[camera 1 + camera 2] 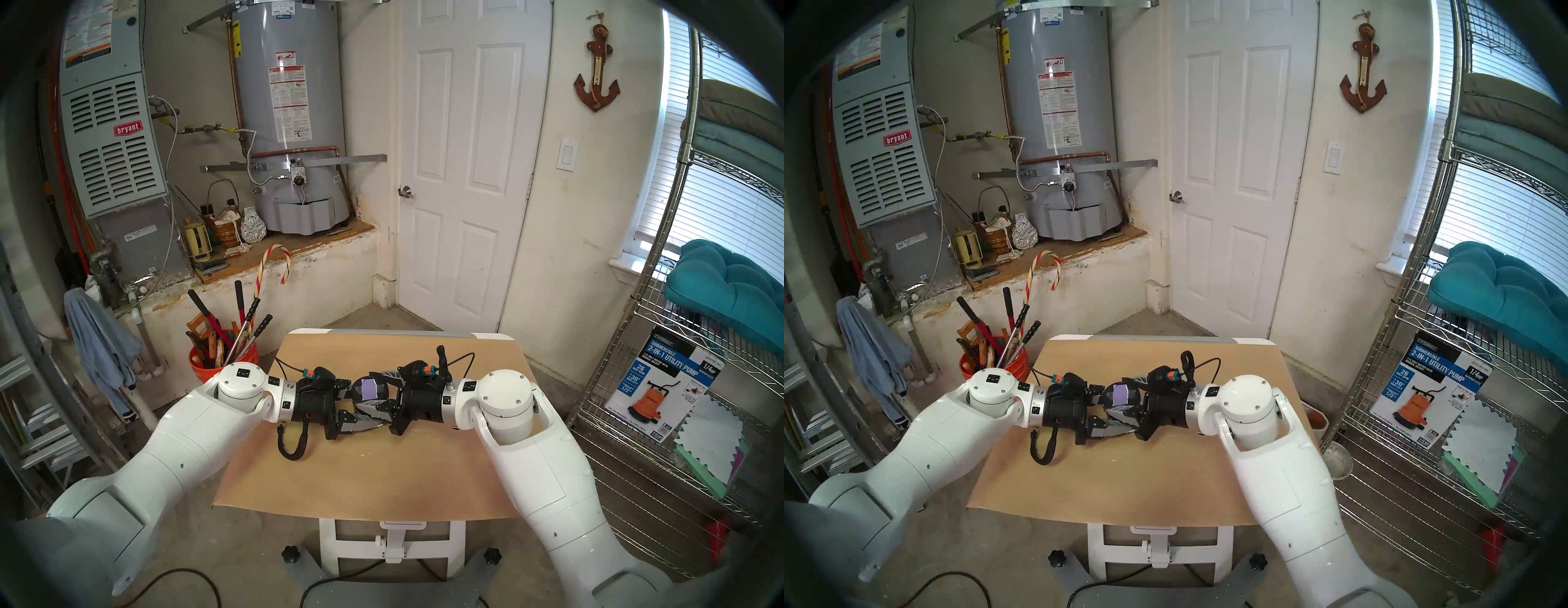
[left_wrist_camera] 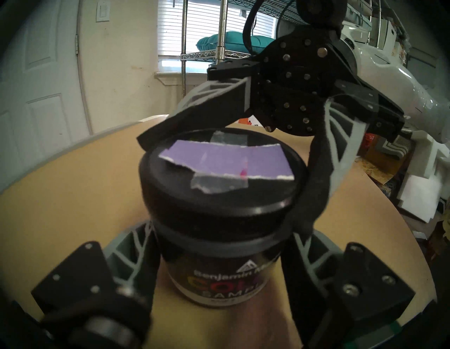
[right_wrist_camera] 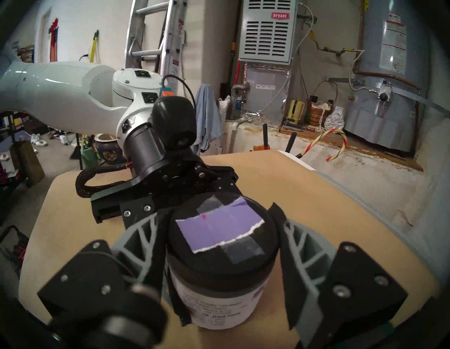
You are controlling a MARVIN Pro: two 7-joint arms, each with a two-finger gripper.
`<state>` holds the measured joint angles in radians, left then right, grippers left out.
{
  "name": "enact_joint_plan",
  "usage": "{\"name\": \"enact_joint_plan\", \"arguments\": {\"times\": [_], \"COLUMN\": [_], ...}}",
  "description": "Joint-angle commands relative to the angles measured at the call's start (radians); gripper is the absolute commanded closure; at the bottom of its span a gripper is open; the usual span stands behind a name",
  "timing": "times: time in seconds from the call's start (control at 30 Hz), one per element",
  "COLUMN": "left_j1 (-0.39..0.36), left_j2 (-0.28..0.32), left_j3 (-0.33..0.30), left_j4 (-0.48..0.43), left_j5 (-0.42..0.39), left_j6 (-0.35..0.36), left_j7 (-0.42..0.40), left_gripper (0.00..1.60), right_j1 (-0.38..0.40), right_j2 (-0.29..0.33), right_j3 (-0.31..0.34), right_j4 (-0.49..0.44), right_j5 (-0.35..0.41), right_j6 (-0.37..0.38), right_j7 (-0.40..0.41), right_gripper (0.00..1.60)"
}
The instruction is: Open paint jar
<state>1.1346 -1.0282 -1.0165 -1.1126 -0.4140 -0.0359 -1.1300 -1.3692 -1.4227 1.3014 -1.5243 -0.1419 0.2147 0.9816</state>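
A white six-panel door stands in cream walls, a rusty metal anchor ornament hanging beside it. Left, a tall grey water heater and a grey furnace sit above the concrete floor. Daylight enters a blinded window behind chrome wire shelving.

A: Brown paper covers the table, and behind it an orange bucket bristles with long-handled tools!

B: Grey water heater at the back, white door, rusty anchor on the wall.
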Motion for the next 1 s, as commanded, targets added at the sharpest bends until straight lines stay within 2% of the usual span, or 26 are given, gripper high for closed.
{"name": "enact_joint_plan", "arguments": {"times": [0.0,0.1,0.17,0.5,0.57,0.73,0.97], "left_j1": [-0.005,-0.008,-0.023,-0.064,-0.073,-0.086,-0.099], "left_j2": [-0.004,-0.002,-0.002,-0.006,-0.008,-0.013,-0.017], "left_j3": [0.009,0.011,0.02,0.048,0.054,0.061,0.068], "left_j4": [-0.005,0.0,0.012,0.039,0.047,0.064,0.077], "left_j5": [0.001,0.001,0.002,0.016,0.02,0.024,0.026], "left_j6": [-0.002,-0.004,-0.005,-0.005,-0.006,-0.014,-0.018], "left_j7": [-0.018,-0.02,-0.039,-0.063,-0.071,-0.088,-0.107], "left_gripper": [1.6,1.6,1.6,1.6,1.6,1.6,1.6], "right_j1": [0.11,0.123,0.131,0.126,0.127,0.133,0.163], "right_j2": [-0.005,0.006,0.015,0.024,0.029,0.025,0.017], "right_j3": [-0.021,-0.016,-0.014,-0.001,-0.006,-0.015,-0.031], "right_j4": [0.08,0.101,0.112,0.117,0.118,0.12,0.143], "right_j5": [0.019,0.035,0.035,0.043,0.043,0.046,0.036], "right_j6": [-0.045,-0.06,-0.08,-0.093,-0.121,-0.148,-0.174], "right_j7": [0.073,0.113,0.138,0.164,0.18,0.198,0.217], "right_gripper": [1.37,1.38,1.29,1.26,1.2,1.17,1.19]}}
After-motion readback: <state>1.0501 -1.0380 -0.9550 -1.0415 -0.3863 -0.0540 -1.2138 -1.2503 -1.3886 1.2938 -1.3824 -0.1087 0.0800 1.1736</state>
